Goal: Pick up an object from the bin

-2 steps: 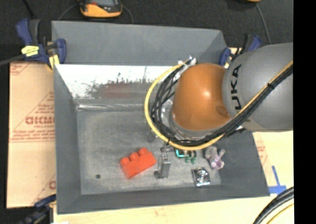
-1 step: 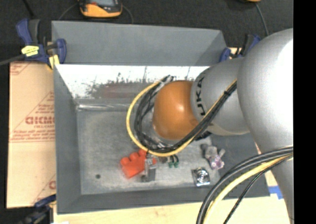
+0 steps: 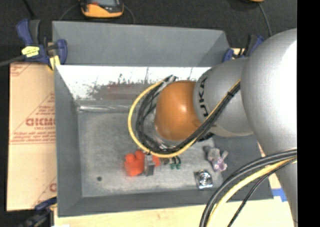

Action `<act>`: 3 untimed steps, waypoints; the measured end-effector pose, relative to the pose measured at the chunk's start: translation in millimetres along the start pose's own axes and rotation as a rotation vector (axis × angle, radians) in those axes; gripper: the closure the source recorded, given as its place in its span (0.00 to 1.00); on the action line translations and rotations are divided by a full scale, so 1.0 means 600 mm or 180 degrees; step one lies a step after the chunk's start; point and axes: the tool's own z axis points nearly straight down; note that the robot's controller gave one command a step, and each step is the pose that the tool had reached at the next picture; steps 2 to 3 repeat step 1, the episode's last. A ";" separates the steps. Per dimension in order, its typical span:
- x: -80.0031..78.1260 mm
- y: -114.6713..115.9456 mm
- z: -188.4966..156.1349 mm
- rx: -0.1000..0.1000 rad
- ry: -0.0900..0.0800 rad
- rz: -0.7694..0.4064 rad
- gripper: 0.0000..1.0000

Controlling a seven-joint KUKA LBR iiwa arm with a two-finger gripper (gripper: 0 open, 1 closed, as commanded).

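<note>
Bin (image 3: 67,136) of grey metal has only a few things on its floor, all toward the wall at the bottom of the view. The arm (image 3: 270,86) comes in from the right of the view and bends down over the middle of the floor. Its orange cover (image 3: 175,111) hides most of what is under the wrist.

The gripper (image 3: 150,165) is low, just at the right edge of a red blocky thing (image 3: 133,164). This thing lies on the floor left of the middle. Whether the gripper is spread or closed cannot be told, because the cover and the cables stand before it. More to the right lie a pale purple thing (image 3: 216,159) and a small silver thing (image 3: 203,179), both well apart from the red one.

The step in hand is probably the taking of the red thing. To do it well, the gripper should be centred over the red body and not over its edge. It should then go straight down and close across the narrow side, so that the thing does not slip out.

The red thing looks compact. Its long axis seems to run from left to right, but this is not sure. No pointing end can be made out.
</note>
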 end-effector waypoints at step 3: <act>0.011 0.006 -0.217 0.0006 -0.0025 -0.0120 1.00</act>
